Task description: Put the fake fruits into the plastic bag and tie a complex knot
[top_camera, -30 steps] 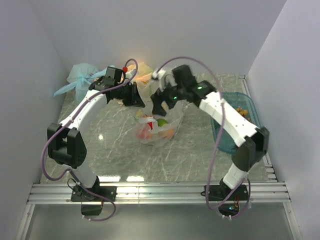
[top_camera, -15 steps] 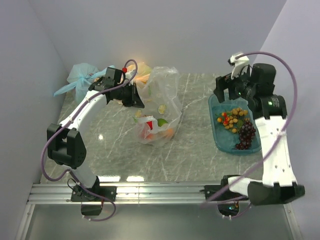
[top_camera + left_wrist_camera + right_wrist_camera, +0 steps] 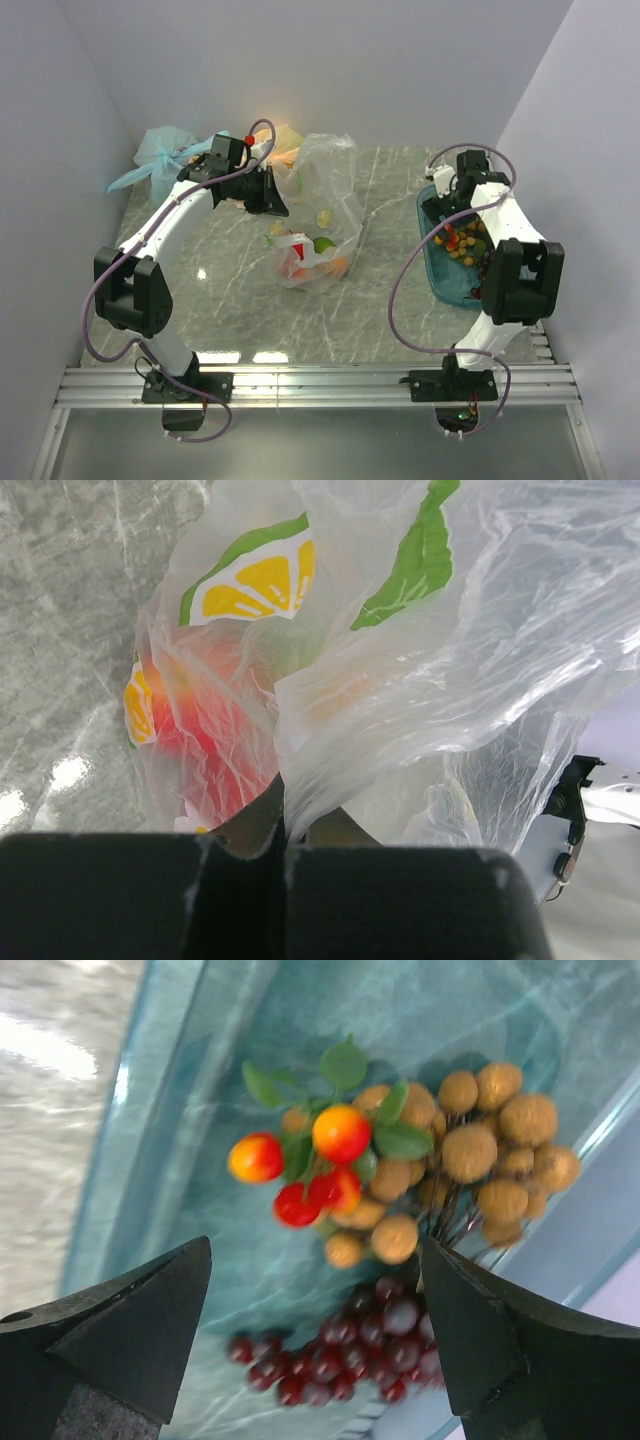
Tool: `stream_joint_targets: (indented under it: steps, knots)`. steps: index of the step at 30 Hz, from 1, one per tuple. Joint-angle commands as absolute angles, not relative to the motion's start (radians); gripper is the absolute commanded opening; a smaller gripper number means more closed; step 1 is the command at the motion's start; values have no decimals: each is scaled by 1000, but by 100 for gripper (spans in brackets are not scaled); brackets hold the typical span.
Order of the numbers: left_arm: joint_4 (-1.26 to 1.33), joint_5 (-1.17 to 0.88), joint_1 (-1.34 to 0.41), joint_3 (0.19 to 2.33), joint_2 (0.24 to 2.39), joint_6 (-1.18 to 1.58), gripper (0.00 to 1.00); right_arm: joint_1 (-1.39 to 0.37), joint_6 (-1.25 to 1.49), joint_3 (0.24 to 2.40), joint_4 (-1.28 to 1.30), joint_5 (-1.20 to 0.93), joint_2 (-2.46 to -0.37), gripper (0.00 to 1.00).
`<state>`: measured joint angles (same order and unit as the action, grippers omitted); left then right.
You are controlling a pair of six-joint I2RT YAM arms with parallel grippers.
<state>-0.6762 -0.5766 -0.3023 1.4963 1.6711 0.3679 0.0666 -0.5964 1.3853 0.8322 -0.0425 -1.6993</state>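
The clear plastic bag (image 3: 325, 190) stands open in the middle of the table, with red, orange and green fake fruits (image 3: 312, 258) in its bottom. My left gripper (image 3: 272, 197) is shut on the bag's left edge and holds it up. In the left wrist view the pinched film (image 3: 330, 770) rises from my gripper (image 3: 285, 830), with a red fruit (image 3: 195, 735) showing through. My right gripper (image 3: 450, 205) is open and empty over the teal tray (image 3: 432, 262). Below my right gripper (image 3: 315, 1260) lie a red-orange berry sprig (image 3: 315, 1160), a tan cluster (image 3: 470, 1145) and dark purple grapes (image 3: 340, 1355).
A knotted light blue bag (image 3: 160, 160) sits at the back left and an orange-yellow bag (image 3: 287, 140) behind the clear one. The teal tray (image 3: 190, 1090) lies along the right wall. White walls close in the left, back and right.
My right arm moved away from the bag, swung right and now hovers low over the teal tray. The bag's mouth has sprung up taller. My left gripper has kept its hold.
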Motion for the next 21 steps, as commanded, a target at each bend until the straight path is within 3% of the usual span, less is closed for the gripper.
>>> stream_joint_targets:
  steps: [1,6,8,16,21]
  knots:
    - [-666,-591,-299,1490,1652,354,0,74,-699,1404,767,-5,-1762,91]
    - [-655,-581,-299,1479,1651,360,0,72,-729,1388,701,-3,-1844,89]
    - [-653,-584,-299,1476,1649,364,1,72,-724,1408,680,28,-1887,83]
    - [-657,-589,-299,1482,1660,368,0,78,-726,1492,735,14,-1915,36]
    - [-661,-587,-299,1485,1661,362,1,80,-684,1529,837,-63,-1803,23]
